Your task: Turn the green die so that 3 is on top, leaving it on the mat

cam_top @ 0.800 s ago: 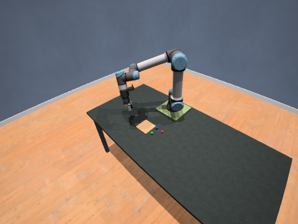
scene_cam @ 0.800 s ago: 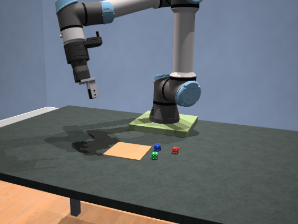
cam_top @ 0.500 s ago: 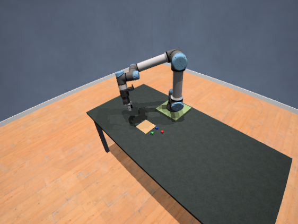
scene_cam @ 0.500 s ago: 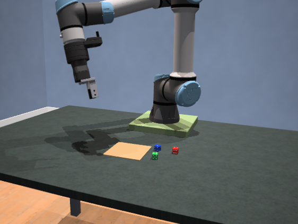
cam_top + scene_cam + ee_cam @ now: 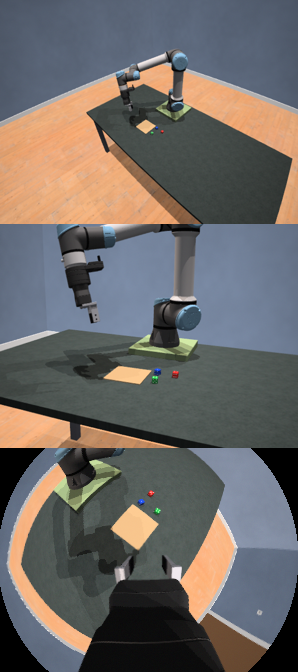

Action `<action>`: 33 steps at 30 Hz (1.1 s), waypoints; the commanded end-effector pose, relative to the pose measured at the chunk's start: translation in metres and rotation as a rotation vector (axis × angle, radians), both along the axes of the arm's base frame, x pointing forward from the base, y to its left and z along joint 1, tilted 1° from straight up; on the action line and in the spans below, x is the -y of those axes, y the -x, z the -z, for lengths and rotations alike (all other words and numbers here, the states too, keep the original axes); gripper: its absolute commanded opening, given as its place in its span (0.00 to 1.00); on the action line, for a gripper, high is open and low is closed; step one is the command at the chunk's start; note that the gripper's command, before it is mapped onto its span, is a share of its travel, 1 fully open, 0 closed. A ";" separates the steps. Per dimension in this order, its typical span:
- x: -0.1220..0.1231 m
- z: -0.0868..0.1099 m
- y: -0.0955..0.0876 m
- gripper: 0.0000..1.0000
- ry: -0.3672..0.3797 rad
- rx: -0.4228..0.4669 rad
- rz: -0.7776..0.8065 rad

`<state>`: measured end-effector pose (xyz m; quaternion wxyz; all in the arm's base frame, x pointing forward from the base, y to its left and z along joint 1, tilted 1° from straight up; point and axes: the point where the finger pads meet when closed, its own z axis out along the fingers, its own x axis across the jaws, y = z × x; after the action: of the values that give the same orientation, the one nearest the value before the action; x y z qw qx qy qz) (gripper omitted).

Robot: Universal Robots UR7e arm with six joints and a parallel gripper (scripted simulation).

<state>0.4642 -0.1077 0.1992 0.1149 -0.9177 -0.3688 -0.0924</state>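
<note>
Hand (image 5: 93,315) open, high above one mat (image 5: 128,374), three dice beside.

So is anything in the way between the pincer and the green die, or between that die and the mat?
Nothing visible. The open pincer hangs high, off beyond the mat, and the green die sits just off the mat's edge. The blue die lies close beside it.
</note>
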 end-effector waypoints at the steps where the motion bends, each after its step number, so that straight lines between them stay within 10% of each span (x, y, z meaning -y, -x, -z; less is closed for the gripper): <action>1: -0.026 0.005 0.009 1.00 0.027 -0.017 -0.010; 18: -0.171 0.055 0.113 1.00 0.248 -0.064 -0.057; 33: -0.187 0.064 0.133 1.00 0.283 -0.057 -0.060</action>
<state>0.3321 0.0784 0.1347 -0.0003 -0.9152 -0.4028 -0.0098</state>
